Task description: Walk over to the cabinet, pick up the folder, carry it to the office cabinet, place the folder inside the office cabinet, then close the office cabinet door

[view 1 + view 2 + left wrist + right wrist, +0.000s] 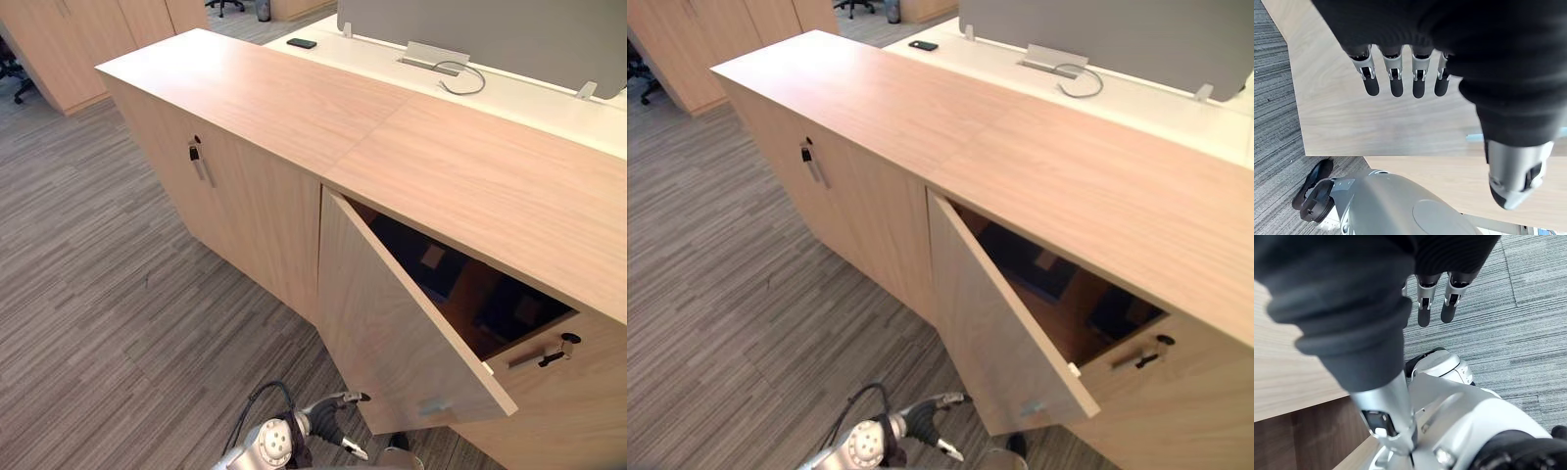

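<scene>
Below the long wooden top of the office cabinet (294, 108), one door (392, 323) stands swung out at an angle, and the compartment behind it is dark. Dark flat shapes (431, 264) lie inside; one of them may be the folder, but I cannot tell for sure. It is in neither hand.

The left hand (1397, 78) hangs low just in front of the open door's outer face, its fingers straight and released, grasping nothing. The right hand (1426, 301) points down at the carpet (1528, 308), fingers relaxed and empty.

By that reading, the thing to handle now is the door. It looks like a stiff, flat wooden panel on hinges, light to swing and in no way fragile, with a smooth face that straight fingers could slide on. A flat push on the outer face near its free edge, well away from the hinge side, should give the easiest swing; no grasp seems needed.

Counted: one open door; two handles with dark keys, one (199, 162) on the closed front to the left and one (551, 354) to the right of the opening; one dark phone (302, 43) and one looped cable (460, 78) on the white surface (549, 103) behind.
</scene>
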Robot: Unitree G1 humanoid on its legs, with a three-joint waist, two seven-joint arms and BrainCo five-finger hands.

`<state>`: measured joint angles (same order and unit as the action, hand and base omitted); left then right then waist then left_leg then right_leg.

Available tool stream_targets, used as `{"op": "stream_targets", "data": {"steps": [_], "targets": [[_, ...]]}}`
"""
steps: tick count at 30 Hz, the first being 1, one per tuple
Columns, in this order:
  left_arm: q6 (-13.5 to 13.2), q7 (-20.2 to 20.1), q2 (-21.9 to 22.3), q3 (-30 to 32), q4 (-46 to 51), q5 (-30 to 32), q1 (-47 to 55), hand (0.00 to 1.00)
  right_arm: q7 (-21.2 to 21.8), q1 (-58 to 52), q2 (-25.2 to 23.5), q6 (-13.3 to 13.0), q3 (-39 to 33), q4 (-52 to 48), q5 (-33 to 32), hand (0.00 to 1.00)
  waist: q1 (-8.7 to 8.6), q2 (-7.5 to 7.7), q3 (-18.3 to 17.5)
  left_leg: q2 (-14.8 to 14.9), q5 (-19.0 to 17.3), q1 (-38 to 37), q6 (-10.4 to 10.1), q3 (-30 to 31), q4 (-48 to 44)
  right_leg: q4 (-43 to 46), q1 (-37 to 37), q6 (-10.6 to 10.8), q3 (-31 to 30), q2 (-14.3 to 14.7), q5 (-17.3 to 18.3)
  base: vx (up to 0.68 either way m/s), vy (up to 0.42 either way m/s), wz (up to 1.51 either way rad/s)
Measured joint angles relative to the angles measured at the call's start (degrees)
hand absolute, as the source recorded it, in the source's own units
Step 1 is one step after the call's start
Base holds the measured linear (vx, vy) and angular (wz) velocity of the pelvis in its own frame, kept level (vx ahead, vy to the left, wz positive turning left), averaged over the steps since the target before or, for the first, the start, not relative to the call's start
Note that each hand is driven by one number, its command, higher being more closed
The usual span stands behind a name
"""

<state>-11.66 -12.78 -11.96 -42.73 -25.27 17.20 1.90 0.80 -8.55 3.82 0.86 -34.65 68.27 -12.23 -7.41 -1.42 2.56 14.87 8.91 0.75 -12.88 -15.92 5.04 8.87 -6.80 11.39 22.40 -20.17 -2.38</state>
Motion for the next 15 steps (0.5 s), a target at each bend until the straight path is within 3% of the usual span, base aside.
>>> {"op": "stream_targets", "data": {"steps": [15], "targets": [[0.00,-0.15,0.58,-3.07,-1.18,0.24,-5.55,0.00,0.00,0.52,0.01,-0.42,-0.18,-0.05,-0.05,0.00,-1.26,-0.86,0.57,0.60,-0.44,-1.11,-0.47,-2.88,-0.02,-0.34,-1.30,-0.21,-2.46,0.94,-0.42,0.00,-0.011,-0.09]]}}
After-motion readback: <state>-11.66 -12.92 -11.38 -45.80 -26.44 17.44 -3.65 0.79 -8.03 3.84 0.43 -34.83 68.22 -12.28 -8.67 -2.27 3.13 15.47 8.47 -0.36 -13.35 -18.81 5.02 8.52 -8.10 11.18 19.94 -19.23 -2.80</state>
